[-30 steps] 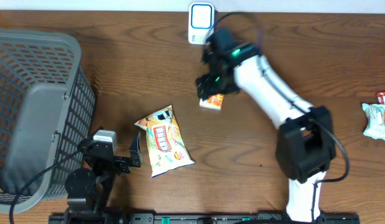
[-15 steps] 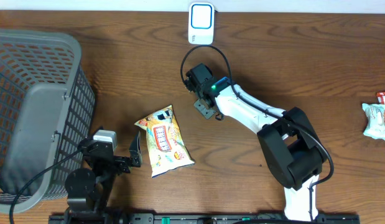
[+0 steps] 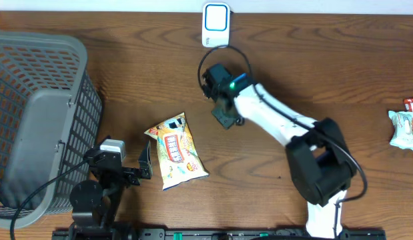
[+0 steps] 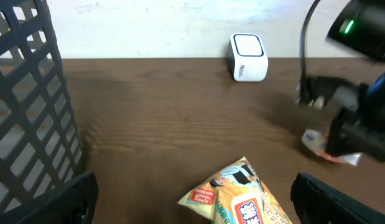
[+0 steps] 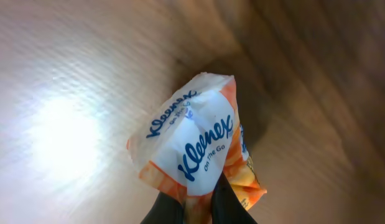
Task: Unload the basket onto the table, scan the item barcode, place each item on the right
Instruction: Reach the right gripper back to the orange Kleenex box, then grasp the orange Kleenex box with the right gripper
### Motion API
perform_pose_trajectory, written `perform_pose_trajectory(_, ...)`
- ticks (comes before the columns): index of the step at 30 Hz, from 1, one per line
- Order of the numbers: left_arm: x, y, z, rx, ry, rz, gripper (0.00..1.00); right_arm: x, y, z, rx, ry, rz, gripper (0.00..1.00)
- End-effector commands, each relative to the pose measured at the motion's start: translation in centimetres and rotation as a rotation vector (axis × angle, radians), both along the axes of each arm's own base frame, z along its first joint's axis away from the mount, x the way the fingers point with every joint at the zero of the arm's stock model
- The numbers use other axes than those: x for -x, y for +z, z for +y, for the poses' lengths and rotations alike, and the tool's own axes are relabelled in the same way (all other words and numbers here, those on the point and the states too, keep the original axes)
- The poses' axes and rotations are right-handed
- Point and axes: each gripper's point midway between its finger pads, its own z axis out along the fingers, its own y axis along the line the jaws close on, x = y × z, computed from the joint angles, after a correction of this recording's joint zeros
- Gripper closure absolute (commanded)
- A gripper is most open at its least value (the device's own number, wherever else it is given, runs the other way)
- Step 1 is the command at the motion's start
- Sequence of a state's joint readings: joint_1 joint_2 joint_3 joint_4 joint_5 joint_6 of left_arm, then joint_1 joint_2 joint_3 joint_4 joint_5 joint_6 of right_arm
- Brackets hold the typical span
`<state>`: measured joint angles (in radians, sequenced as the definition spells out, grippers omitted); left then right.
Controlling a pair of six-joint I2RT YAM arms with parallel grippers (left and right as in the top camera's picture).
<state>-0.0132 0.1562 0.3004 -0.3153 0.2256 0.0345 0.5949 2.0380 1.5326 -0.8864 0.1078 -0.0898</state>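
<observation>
At the bottom of the overhead view, the left gripper [image 3: 141,167] was seen idle, its fingers spread wide with nothing between them. A snack bag [image 3: 176,152] lay flat just to its right. Nearer the frame's centre, the right gripper [image 3: 225,115] was pinched shut on one end of the tissue pack [image 5: 195,140]. Whether the pack rested on the wood or hung just above it could not be told. No barcode was shown on its visible face. At the top centre the white scanner [image 3: 215,24] stood apart from the pack. The pickup was therefore judged done, and the presenting of the barcode to the scanner was judged left. In the grey basket [image 3: 39,41], filling the left of the frame, no item could be made out.
</observation>
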Motion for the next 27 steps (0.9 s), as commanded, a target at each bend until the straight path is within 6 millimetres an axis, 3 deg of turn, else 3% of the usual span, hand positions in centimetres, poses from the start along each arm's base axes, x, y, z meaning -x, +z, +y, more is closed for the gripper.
perform_pose_trajectory(1,0.0,-0.1,0.2,-0.015,0.005,-0.002,0.01,-0.5,7.4,2.5,-0.283,-0.023,-0.004,0.94)
perform_pose_trajectory(4,0.0,-0.1,0.2,-0.015,0.005,-0.002,0.01,-0.7,8.5,1.8,-0.318,-0.039,-0.005,0.93)
perform_pose_trajectory(8,0.0,-0.1,0.2,-0.015,0.005,-0.002,0.01,-1.7,7.6,-0.3,-0.228,-0.083,-0.042,0.99)
perform_pose_trajectory(11,0.0,-0.1,0.2,-0.015,0.005,-0.002,0.01,-3.0,5.9,-2.3,-0.109,-0.116,-0.118,0.97)
perform_pose_trajectory(14,0.0,-0.1,0.2,-0.015,0.005,-0.002,0.01,-2.9,2.9,-2.1,-0.079,-0.056,-0.126,0.94)
perform_pose_trajectory(17,0.0,-0.1,0.2,-0.015,0.005,-0.002,0.01,-1.0,-1.0,-1.9,-0.01,0.142,-0.086,0.83)
perform_pose_trajectory(18,0.0,-0.1,0.2,-0.015,0.005,-0.002,0.01,-0.5,-2.5,-2.0,0.039,0.221,-0.087,0.62)
perform_pose_trajectory(19,0.0,0.0,0.2,-0.015,0.005,-0.003,0.01,-0.6,-2.8,-2.3,0.073,0.23,-0.107,0.5)
perform_pose_trajectory(20,0.0,-0.1,0.2,-0.015,0.005,-0.002,0.01,-0.7,-2.9,-2.5,0.093,0.227,-0.125,0.4)
perform_pose_trajectory(21,0.0,-0.1,0.2,-0.015,0.005,-0.002,0.01,-1.0,-2.6,-2.4,0.102,0.207,-0.145,0.38)
perform_pose_trajectory(23,0.0,-0.1,0.2,-0.015,0.005,-0.002,0.01,-2.0,-0.7,-1.5,0.072,0.137,-0.2,0.32)
perform_pose_trajectory(25,0.0,-0.1,0.2,-0.015,0.005,-0.002,0.01,-3.0,1.8,-0.2,0.004,0.066,-0.254,0.16)
perform_pose_trajectory(27,0.0,-0.1,0.2,-0.015,0.005,-0.002,0.01,-3.6,4.2,1.3,-0.097,-0.004,-0.286,0.18)
